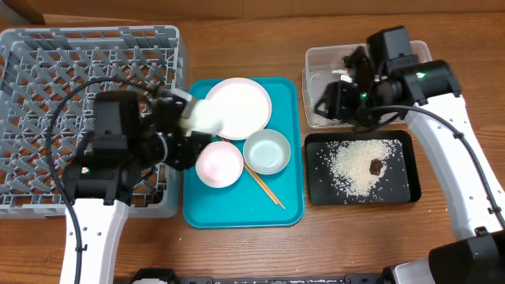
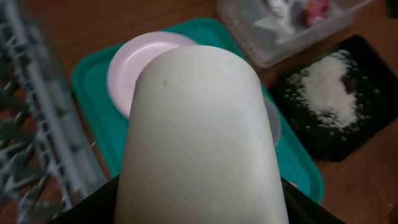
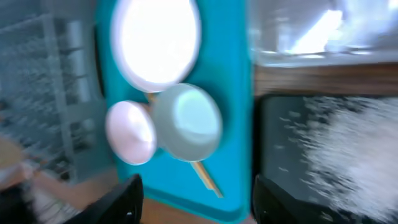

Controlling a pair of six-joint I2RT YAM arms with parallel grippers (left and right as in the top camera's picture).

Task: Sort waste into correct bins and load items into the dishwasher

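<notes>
My left gripper (image 1: 192,126) is shut on the small white cup (image 1: 207,116), held over the left edge of the teal tray (image 1: 286,207); the cup fills the left wrist view (image 2: 199,137). On the tray lie the white plate (image 1: 241,104), pink bowl (image 1: 218,164), grey-green bowl (image 1: 267,151) and chopsticks (image 1: 267,188). My right gripper (image 1: 335,99) is open and empty above the clear tub (image 1: 312,59), which holds tissue and a red wrapper (image 2: 316,7). The black tray (image 1: 402,193) holds rice (image 1: 351,164) and a brown scrap (image 1: 375,166). The grey dish rack (image 1: 47,95) stands at the left.
The right wrist view is blurred; it shows the plate (image 3: 155,40), pink bowl (image 3: 129,132), grey-green bowl (image 3: 186,121) and a chopstick (image 3: 205,175) on the teal tray. Bare wooden table lies in front of the trays.
</notes>
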